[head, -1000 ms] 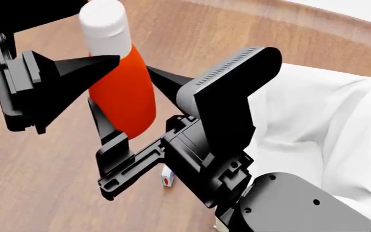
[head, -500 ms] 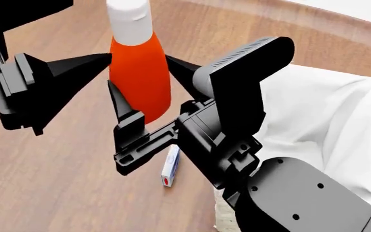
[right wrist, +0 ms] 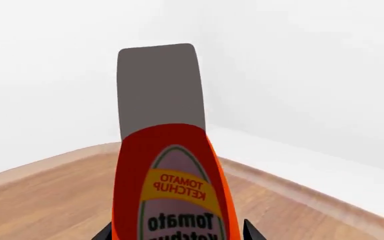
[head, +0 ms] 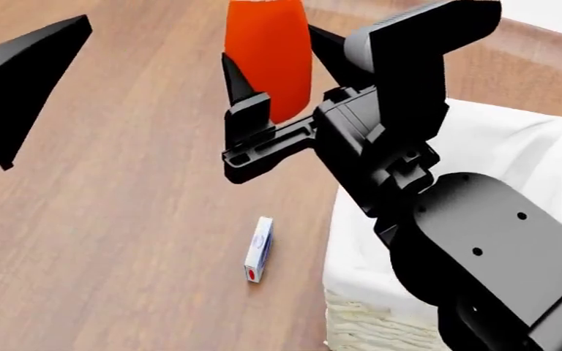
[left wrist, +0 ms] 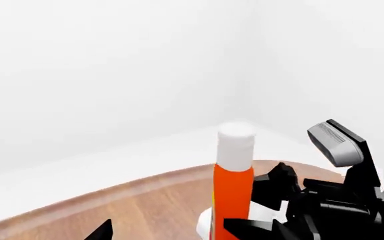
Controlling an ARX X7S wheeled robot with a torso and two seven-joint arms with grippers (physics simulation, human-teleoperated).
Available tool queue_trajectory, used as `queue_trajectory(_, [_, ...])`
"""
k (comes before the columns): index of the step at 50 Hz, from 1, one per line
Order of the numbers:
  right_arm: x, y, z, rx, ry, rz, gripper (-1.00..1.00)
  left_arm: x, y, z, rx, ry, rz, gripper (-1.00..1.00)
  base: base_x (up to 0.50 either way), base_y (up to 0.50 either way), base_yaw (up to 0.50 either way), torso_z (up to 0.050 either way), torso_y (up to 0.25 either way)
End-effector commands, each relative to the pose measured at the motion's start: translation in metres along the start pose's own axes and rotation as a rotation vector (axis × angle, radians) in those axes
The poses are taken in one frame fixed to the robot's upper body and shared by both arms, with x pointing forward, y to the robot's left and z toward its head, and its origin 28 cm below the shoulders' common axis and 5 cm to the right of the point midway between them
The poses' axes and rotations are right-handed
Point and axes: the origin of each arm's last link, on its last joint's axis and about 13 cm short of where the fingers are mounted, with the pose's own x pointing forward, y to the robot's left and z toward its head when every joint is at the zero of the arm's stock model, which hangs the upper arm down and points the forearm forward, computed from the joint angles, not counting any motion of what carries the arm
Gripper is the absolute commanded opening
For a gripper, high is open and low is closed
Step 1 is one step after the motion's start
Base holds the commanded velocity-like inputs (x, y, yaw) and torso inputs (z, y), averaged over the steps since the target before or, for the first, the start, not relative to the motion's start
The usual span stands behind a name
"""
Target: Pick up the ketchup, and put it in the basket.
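Since a moment ago my left hand has drawn away to the left and no longer flanks the bottle; only its black, pointed fingers show, spread and holding nothing. The ketchup has risen toward the top of the head view, its white cap now cut off there. It is a smooth orange-red plastic squeeze bottle, upright, with a rounded body and a yellow-white "Tomato Ketchup" label. My right hand is clenched on it, matte black tapered fingers pressing its sides, well above the wood-grain worktop. A small white box lies flat on the worktop below. Just right of it sits the basket, cream woven wicker with a soft white cloth liner folded over its rim.
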Motion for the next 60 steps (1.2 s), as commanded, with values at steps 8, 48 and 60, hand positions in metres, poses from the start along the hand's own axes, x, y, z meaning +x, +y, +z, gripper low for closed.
queue_trajectory(8, [0.005,-0.026,0.020,-0.045,-0.020,-0.081,-1.00,-0.014,-0.010,-0.031,0.028,-0.144,0.187,1.00,0.00,0.00,0.00,0.000,0.000])
queue_trajectory(48, [0.001,-0.059,0.052,-0.006,0.136,-0.421,-1.00,-0.038,-0.032,-0.117,-0.071,-0.238,0.551,1.00,0.00,0.00,0.00,0.000,0.001])
queue_trajectory(60, [0.005,-0.062,0.056,-0.013,0.204,-0.497,-1.00,-0.041,-0.031,-0.128,-0.085,-0.242,0.571,1.00,0.00,0.00,0.00,0.001,0.000])
